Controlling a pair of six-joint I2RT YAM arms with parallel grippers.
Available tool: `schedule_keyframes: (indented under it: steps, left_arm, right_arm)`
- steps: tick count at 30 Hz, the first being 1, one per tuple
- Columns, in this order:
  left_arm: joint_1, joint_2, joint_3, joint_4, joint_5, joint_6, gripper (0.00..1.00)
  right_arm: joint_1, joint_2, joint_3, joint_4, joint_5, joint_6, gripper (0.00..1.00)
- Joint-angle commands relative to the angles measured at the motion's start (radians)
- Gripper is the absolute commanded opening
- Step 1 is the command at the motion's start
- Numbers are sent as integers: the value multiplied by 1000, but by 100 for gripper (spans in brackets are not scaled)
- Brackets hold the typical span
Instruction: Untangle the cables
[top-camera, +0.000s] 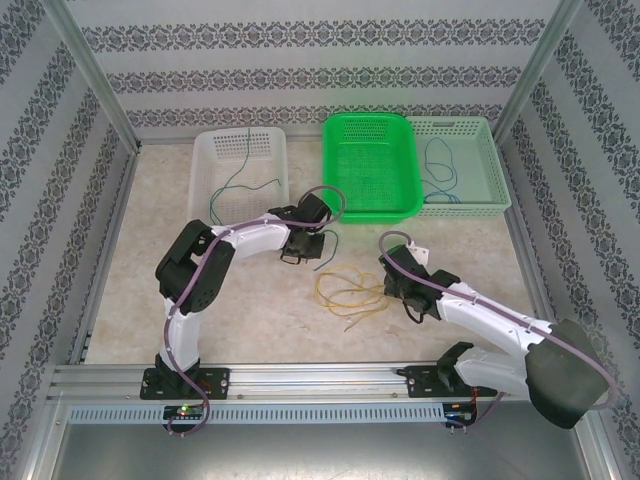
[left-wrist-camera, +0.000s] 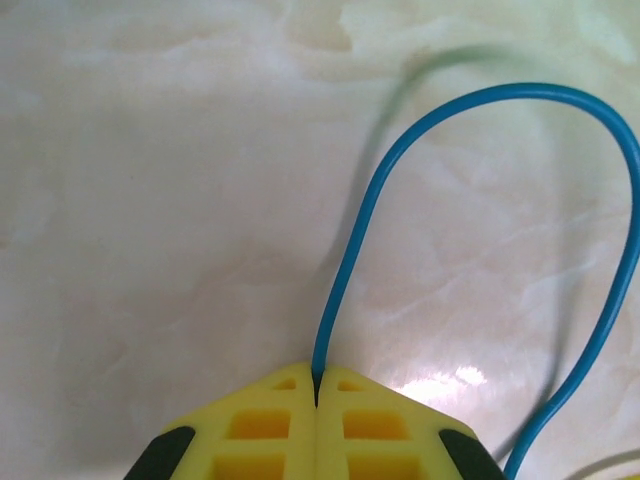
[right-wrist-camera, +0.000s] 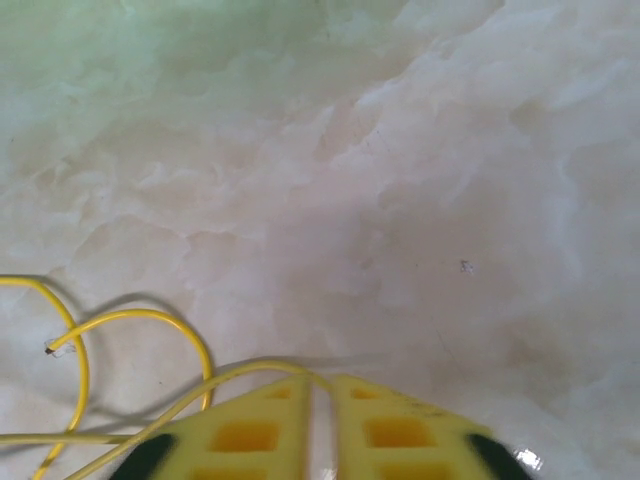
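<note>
In the left wrist view my left gripper (left-wrist-camera: 316, 392) is shut on a blue cable (left-wrist-camera: 360, 215). That cable rises from the yellow fingertips, arches over to the right and comes back down. From above, the left gripper (top-camera: 303, 248) sits low over the table, just in front of the white basket. A tangle of yellow cables (top-camera: 350, 295) lies between the two arms. My right gripper (top-camera: 395, 275) is at the tangle's right edge. Its jaws (right-wrist-camera: 322, 388) stand slightly apart, and one yellow cable (right-wrist-camera: 200, 395) runs across the left fingertip up to the narrow gap. More yellow loops (right-wrist-camera: 140, 314) lie to the left.
Three baskets line the back: a white one (top-camera: 203, 165) holding thin green and blue cables (top-camera: 240, 175), a bright green one (top-camera: 370, 121), and a pale one (top-camera: 492, 175) with a blue cable (top-camera: 440, 170). The marbled tabletop (top-camera: 250, 310) is fenced by metal rails.
</note>
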Motion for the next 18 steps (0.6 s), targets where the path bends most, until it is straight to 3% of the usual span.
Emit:
schedule_keyframes:
  steps: [1,3,6,12,18]
  left_arm:
    - [-14,-48,-55,-69,-17,47,0]
    - [-21,-78,-64,-68,-30,65,0]
    - [-29,-128,-87,-54,-42,74,0]
    - [-49,-225,-139,20,-48,95,0]
    - [-64,-310,-176,104,-48,102,0]
  right_arm:
    - [2,-56,5,-9,28,-35,35]
    - [2,-109,4,10,21,-47,50]
    - [2,-205,-13,37,12,-45,62]
    - [-4,-347,-57,141,-116,-64,69]
    - [-6,-260,-48,314,-314,-54,72]
